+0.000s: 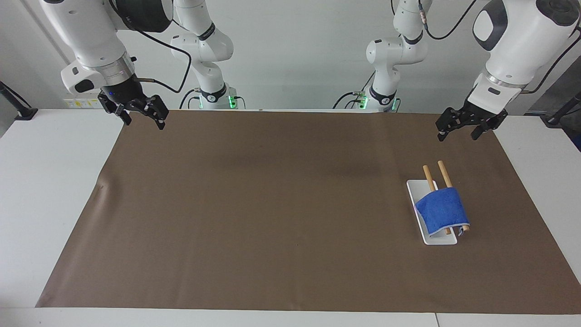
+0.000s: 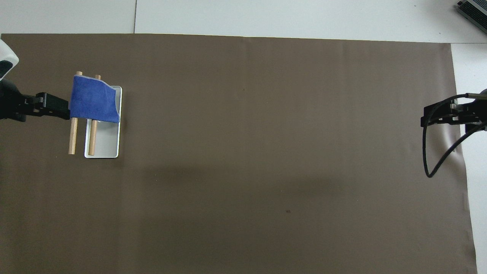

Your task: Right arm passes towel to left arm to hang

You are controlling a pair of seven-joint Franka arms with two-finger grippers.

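The blue towel (image 1: pixel 442 211) (image 2: pixel 93 103) hangs draped over two wooden rods (image 1: pixel 427 175) (image 2: pixel 72 139) of a small rack with a white base (image 1: pixel 436 240) (image 2: pixel 108 146), at the left arm's end of the table. My left gripper (image 1: pixel 457 134) (image 2: pixel 57 111) hovers open and empty over the brown mat's edge beside the rack, apart from the towel. Over the mat's corner at the right arm's end, my right gripper (image 1: pixel 144 122) (image 2: pixel 437 116) is also open and holds nothing.
A brown mat (image 1: pixel 272 204) covers most of the white table (image 1: pixel 50 181). A black cable (image 2: pixel 432 160) loops down from the right arm. Nothing else stands on the mat.
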